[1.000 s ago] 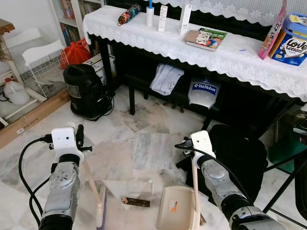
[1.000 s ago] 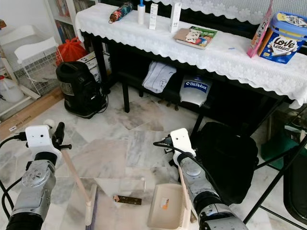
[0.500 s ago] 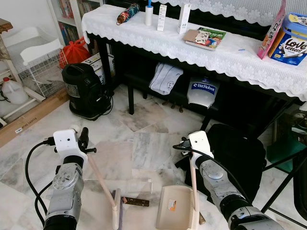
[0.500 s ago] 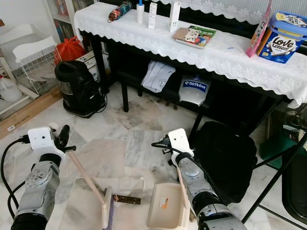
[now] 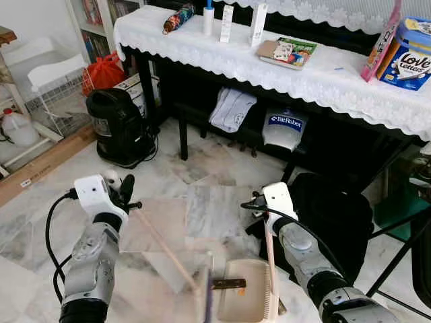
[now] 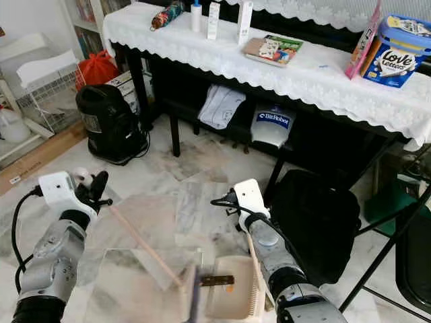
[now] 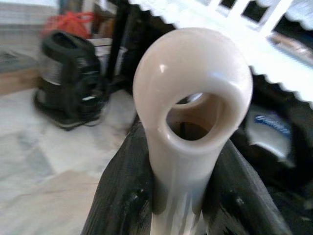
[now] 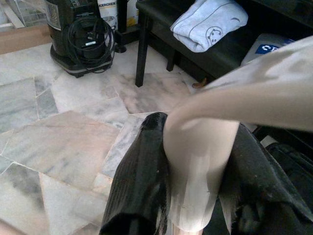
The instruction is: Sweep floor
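**Wrapper pushed onto the dustpan**

On the left, the broom handle [image 5: 165, 249] is clamped between the fingers of the left gripper [image 5: 126, 195], and its ringed end [image 7: 193, 105] is seen poking out between the black fingers [image 7: 120, 196] in the left wrist view. The handle is slanted down across the marble floor [image 5: 202, 182] to the blurred broom head [image 5: 205, 303], which is placed at the dustpan's left edge. A brown wrapper [image 5: 229, 284] is seen lying across that edge, partly on the dustpan [image 5: 246, 299]. On the right, the dustpan's upright handle [image 5: 269, 259] is gripped tightly by the right gripper [image 8: 195, 166]. A black bag [image 5: 337, 215] is set just beside the right arm.
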`<state>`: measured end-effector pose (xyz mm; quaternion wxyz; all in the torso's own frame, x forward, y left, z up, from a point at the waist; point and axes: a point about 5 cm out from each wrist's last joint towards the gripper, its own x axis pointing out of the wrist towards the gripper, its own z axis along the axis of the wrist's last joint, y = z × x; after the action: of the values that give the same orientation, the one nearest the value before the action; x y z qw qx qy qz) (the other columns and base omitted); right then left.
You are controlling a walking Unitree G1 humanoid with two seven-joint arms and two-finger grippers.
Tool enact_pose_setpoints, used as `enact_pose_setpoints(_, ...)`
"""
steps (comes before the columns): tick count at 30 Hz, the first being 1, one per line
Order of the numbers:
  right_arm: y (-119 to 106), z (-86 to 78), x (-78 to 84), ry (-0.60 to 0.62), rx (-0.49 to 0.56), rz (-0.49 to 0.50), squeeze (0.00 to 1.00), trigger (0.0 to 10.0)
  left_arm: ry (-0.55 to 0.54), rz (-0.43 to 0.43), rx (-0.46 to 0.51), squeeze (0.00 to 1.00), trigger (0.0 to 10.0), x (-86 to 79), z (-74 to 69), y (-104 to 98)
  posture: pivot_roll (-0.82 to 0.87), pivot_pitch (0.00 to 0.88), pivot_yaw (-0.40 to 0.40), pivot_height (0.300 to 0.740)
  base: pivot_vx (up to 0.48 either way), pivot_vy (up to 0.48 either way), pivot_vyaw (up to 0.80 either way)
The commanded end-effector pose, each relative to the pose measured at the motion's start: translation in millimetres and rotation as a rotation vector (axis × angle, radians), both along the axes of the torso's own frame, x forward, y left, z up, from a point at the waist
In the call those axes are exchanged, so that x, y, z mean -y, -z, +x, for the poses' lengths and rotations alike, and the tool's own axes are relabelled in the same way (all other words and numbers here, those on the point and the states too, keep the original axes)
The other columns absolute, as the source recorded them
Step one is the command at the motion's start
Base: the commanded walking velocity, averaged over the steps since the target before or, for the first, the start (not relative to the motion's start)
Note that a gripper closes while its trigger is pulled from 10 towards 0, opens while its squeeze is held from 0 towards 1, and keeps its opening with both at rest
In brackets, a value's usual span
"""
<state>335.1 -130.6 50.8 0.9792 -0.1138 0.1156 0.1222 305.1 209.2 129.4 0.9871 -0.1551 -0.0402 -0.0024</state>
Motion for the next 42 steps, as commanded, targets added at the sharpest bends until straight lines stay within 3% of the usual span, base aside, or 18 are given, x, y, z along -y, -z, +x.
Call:
enact_pose_setpoints(1,5.5,-3.1,-3.8,-0.01,-0.032,0.024,0.0,10.0,0.043,-0.029,0.058,0.0,10.0,5.5,2.8,-16.2,0.05,0.085,-0.053,0.74,0.0,0.0,0.0)
enact_pose_setpoints(10,-3.7,1.6,-5.8,0.001,0.023,0.058,0.0,10.0,0.126,-0.01,0.08,0.0,10.0,17.4,0.4,-28.0,0.06,0.076,-0.052,0.74,0.0,0.0,0.0)
enact_pose_setpoints(18,-29.7,8.4,-11.6,-0.018,0.181,0.21,0.0,10.0,0.055,-0.032,0.171,0.0,10.0,8.1,1.3,-48.2,0.06,0.054,-0.051,0.74,0.0,0.0,0.0)
enact_pose_setpoints(27,-27.5,5.1,-9.5,-0.032,0.19,0.226,0.0,10.0,0.045,-0.035,0.214,0.0,10.0,5.8,0.5,-60.9,0.06,0.045,-0.049,0.74,0.0,0.0,0.0)
enact_pose_setpoints(33,-29.6,3.1,-8.5,-0.047,0.217,0.263,0.0,10.0,-0.147,-0.036,0.316,0.0,10.0,-15.0,-0.3,-79.9,0.06,0.044,-0.046,0.74,0.0,0.0,0.0)
enact_pose_setpoints(34,-30.0,3.0,-8.6,-0.049,0.221,0.269,0.0,10.0,-0.19,-0.025,0.332,0.0,10.0,-19.8,-1.3,-82.9,0.06,0.044,-0.046,0.74,0.0,0.0,0.0)
enact_pose_setpoints(35,-31.4,3.2,-8.2,-0.046,0.228,0.295,0.0,10.0,-0.3,-0.001,0.375,0.0,10.0,-31.2,-5.3,-91.3,0.06,0.044,-0.046,0.74,0.0,0.0,0.0)
enact_pose_setpoints(37,-33.5,3.6,-8.0,-0.048,0.239,0.313,0.0,10.0,-0.364,0.02,0.413,0.0,10.0,-38.3,-9.1,-98.2,0.06,0.044,-0.046,0.74,0.0,0.0,0.0)
enact_pose_setpoints(42,-37.0,4.5,-8.9,-0.044,0.252,0.378,0.0,10.0,-0.4,0.076,0.447,0.0,10.0,-41.2,-14.2,-104.5,0.07,0.043,-0.045,0.74,0.0,0.0,0.0)
